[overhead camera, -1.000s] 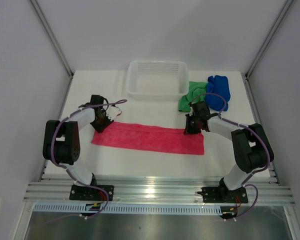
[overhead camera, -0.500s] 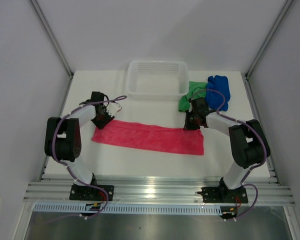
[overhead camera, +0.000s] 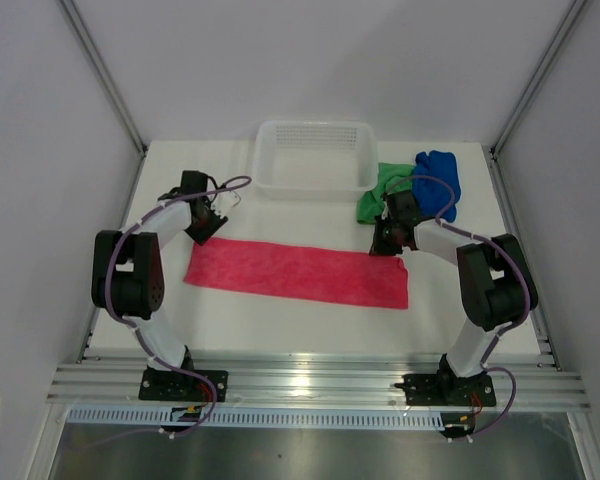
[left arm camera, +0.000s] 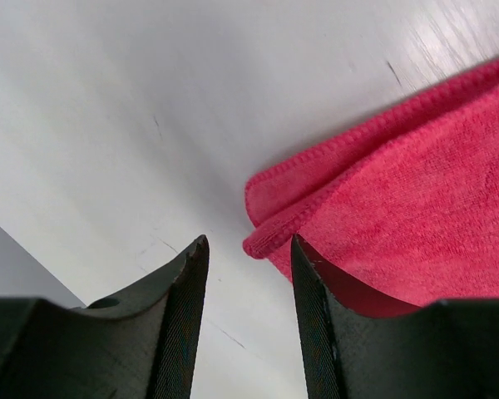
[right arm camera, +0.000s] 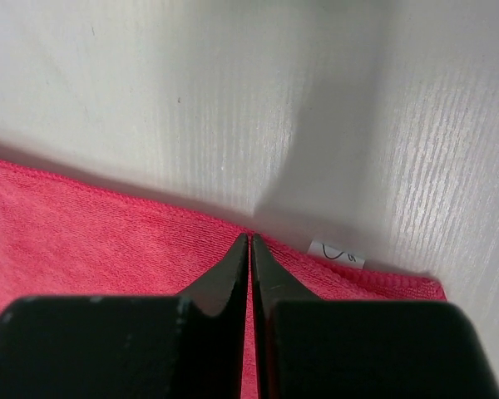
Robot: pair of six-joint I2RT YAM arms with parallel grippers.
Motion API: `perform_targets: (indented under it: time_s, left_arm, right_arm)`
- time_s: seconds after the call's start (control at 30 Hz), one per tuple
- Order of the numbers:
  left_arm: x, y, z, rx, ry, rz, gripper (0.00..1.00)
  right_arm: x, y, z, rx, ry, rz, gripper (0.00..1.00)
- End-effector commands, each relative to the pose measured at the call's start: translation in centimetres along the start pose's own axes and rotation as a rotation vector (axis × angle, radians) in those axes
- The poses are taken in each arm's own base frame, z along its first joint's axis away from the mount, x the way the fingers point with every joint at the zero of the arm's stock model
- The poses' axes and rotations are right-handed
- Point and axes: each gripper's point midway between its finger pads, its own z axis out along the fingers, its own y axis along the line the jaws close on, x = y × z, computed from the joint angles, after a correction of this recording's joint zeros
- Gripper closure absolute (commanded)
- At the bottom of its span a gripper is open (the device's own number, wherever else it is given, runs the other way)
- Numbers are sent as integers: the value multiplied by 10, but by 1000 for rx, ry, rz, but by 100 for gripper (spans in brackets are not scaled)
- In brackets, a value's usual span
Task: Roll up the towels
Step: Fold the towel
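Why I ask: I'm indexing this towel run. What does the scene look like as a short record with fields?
basket: white mesh, far edge, centre
blue towel: bunched, far right
green towel: crumpled, between basket and blue towel
pink towel: long flat strip, not rolled
left gripper: open, at the pink towel's left corner, holding nothing
right gripper: shut, tips at the pink towel's far hem

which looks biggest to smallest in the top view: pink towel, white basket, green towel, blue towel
1. pink towel, spread flat, and white basket: close in area, the towel somewhat larger.
2. blue towel and green towel: both bunched, similar; the right arm hides part of the green one.
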Motion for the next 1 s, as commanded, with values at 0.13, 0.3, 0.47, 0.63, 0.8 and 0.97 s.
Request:
perform_targets:
  time_s: [0.13,0.3,0.47,0.63,0.8,0.97]
  left_arm:
    - [-6,17,-2,-45,6,-56,52]
    - [2,14,-26,-36,-9,-127,51]
    - [23,-16,-34,34,6,-144,49]
    - [41,-40,-16,124,88,-165,49]
    - [52,-49,-6,148,140,-172,49]
    - [54,-50,-3,156,157,-169,49]
  right_arm:
    - [-30,11,-27,-9,-99,-32,93]
    - [-41,-5,-62,80,-178,-6,83]
    - [-12,-26,-62,108,-122,31,84]
    - [8,-31,-43,77,-62,70,88]
    - [13,-60,-31,176,-21,87,90]
    - [6,-67,-31,201,-33,84,90]
